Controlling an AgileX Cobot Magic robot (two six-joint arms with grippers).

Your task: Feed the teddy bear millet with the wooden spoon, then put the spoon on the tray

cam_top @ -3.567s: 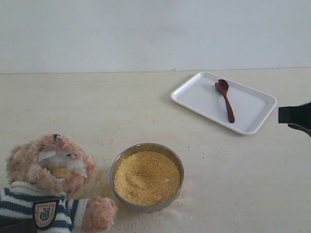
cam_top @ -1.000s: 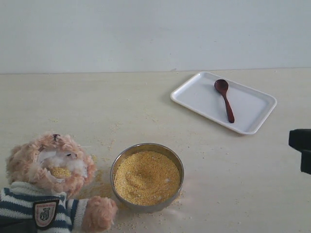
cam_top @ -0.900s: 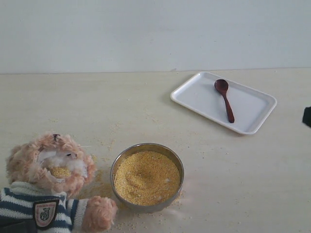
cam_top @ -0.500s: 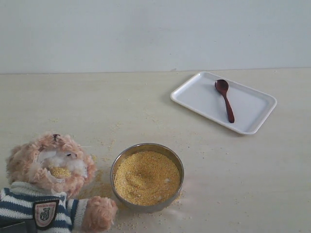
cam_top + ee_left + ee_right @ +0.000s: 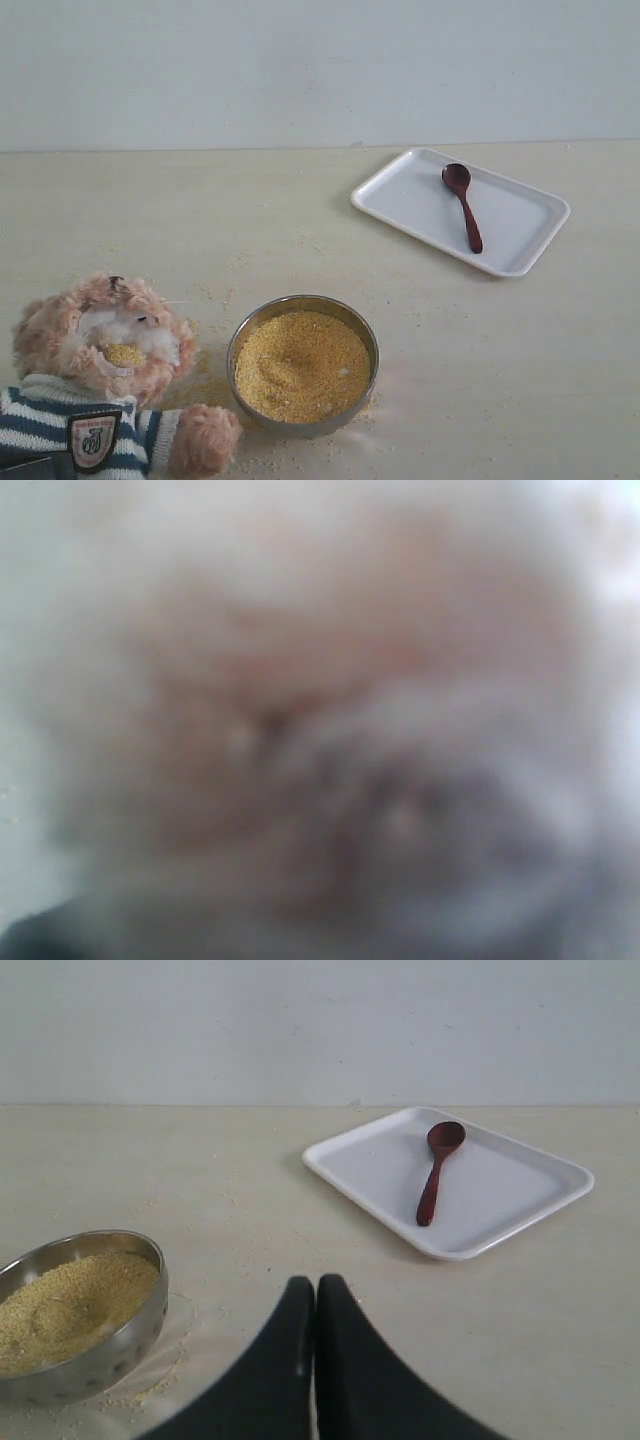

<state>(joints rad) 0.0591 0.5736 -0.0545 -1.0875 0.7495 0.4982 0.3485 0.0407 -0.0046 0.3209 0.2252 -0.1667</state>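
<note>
The teddy bear sits at the near left in its striped sweater, with a clump of millet on its white muzzle. More millet fills the steel bowl beside it. The wooden spoon lies on the white tray at the far right, untouched. My right gripper is shut and empty, short of the tray and spoon, and it does not show in the exterior view. The left wrist view is a blur of bear fur, so the left jaws are hidden.
Loose grains are scattered on the table around the bowl and between bear and bowl. A pale wall closes off the back of the table.
My right gripper, seen at the right edge a second ago, has pulled out of the exterior view. The spoon, tray, bowl and bear have stayed put.
</note>
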